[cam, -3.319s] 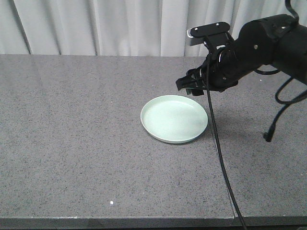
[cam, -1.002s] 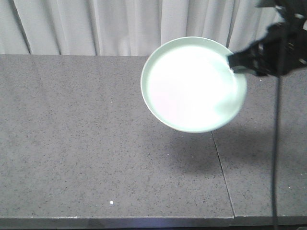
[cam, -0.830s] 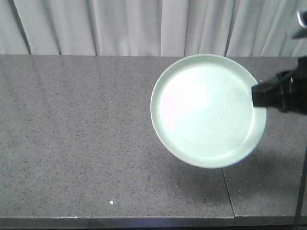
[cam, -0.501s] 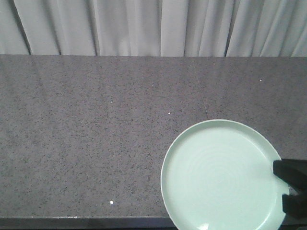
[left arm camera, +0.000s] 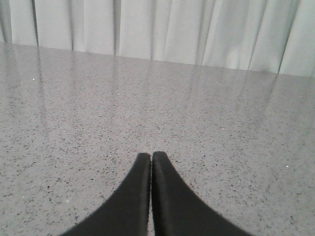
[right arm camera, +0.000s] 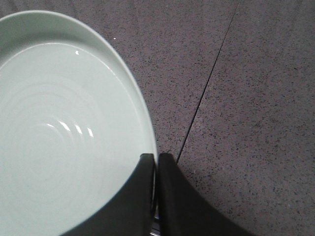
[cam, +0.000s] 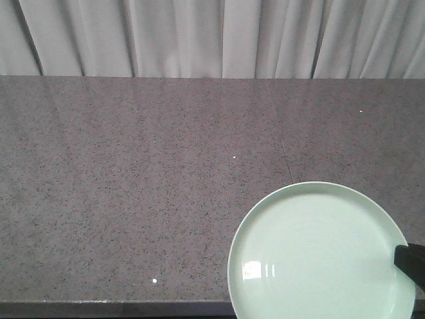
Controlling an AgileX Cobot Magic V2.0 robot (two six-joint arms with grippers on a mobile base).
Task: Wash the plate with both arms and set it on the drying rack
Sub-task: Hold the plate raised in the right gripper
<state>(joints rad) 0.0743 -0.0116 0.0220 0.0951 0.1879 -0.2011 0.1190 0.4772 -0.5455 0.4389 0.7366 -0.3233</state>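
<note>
Plate [cam: 312, 259], pale mint, glossy, faint concentric rings, rim pinched by right hand [right arm camera: 155, 158]; left hand [left arm camera: 150, 157] closed, empty.

Plate [cam: 319, 256]: pale mint-green, uniform, no printed decoration. Faint concentric rings mark the inner surface, with small white glints near the centre.

Tabletop [cam: 133, 186]: mid-grey stone finish with dense fine black speckles and scattered white flecks. It reads brownish-grey in the right wrist view. A thin dark seam [right arm camera: 206, 93] crosses it.

Curtain [cam: 199, 36]: off-white, with vertical grey fold shadows.

Left gripper [left arm camera: 150, 156] and right gripper [right arm camera: 156, 158]: plain matte black, unpatterned.
</note>
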